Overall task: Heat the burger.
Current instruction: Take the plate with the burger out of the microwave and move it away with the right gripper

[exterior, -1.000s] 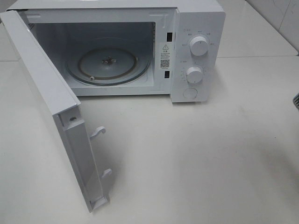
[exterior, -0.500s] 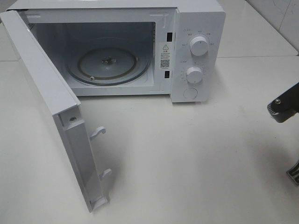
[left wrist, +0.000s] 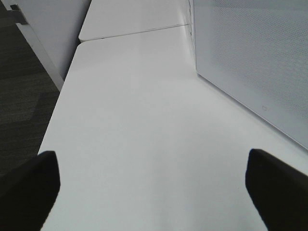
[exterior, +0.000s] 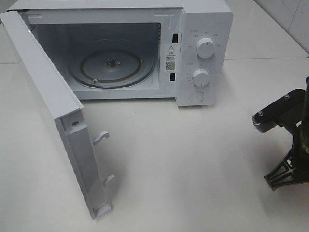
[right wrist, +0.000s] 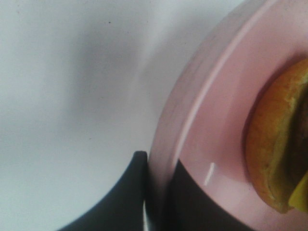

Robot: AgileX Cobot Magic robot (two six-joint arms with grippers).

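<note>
The burger [right wrist: 276, 154], with a golden-brown bun, lies on a round pink plate [right wrist: 216, 120] and shows only in the right wrist view. My right gripper [right wrist: 161, 192] is shut on the plate's rim, one dark finger on each side of it. In the high view only the right arm [exterior: 285, 116] shows, at the right edge; plate and burger lie out of that view. My left gripper [left wrist: 154, 192] is open, its two dark fingers wide apart over bare table with nothing between them.
The white microwave [exterior: 203, 29] stands at the back with its door [exterior: 48, 96] swung open toward the front left. Its glass turntable [exterior: 111, 65] is bare. The door's mesh face [left wrist: 250, 62] stands beside the left gripper. White table [exterior: 193, 159] lies before the microwave.
The right arm has come in from the right edge of the high view and moved left. The microwave and its door have not moved.
</note>
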